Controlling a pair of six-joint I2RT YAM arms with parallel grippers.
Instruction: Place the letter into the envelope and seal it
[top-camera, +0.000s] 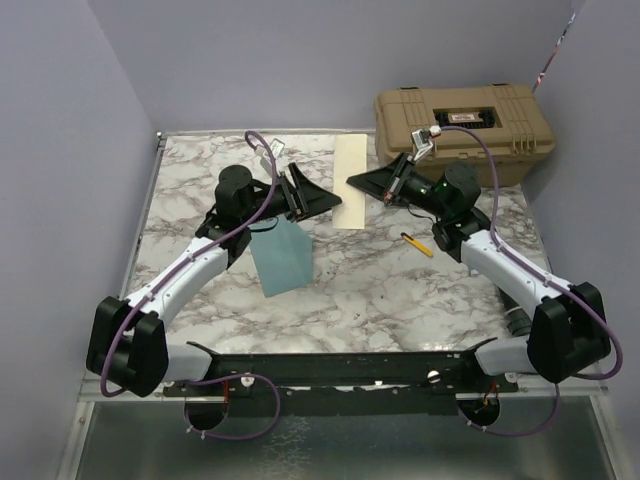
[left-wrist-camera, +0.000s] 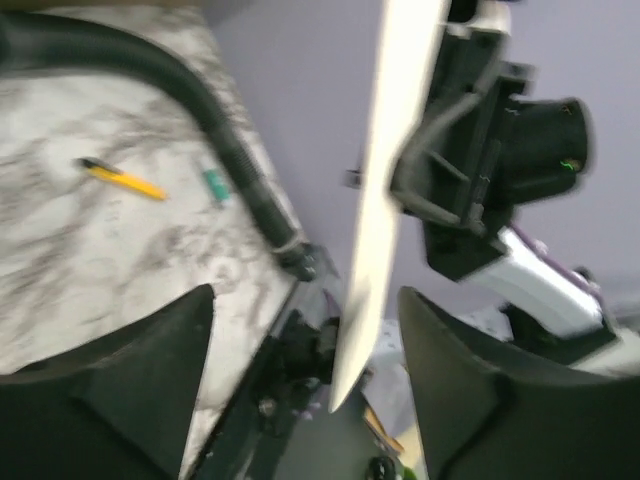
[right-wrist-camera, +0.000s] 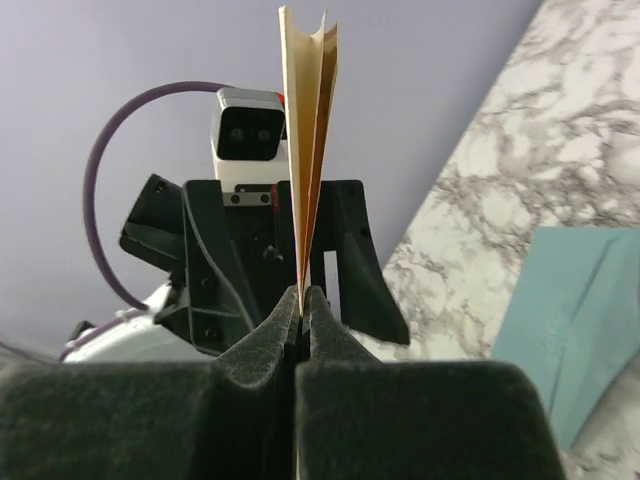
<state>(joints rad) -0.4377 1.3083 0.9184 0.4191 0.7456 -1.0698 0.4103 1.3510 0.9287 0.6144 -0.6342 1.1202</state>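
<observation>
Tan folded letter (right-wrist-camera: 308, 150), pinched only midway along one long edge by the right gripper (right-wrist-camera: 302, 300) at frame centre, could slip or splay; the left gripper (left-wrist-camera: 305, 295) stands wide open, gripping nothing.

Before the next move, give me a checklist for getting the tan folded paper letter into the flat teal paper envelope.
1. Right gripper pinching the tan folded paper letter: ok.
2. Left gripper open, a finger on each side of the sheet: ok.
3. Flat teal paper envelope lying on the marble table, not gripped: ok.
4. Envelope flap open to receive the sheet: cannot tell.
5. Yellow utility knife apart from the envelope: ok.
</observation>
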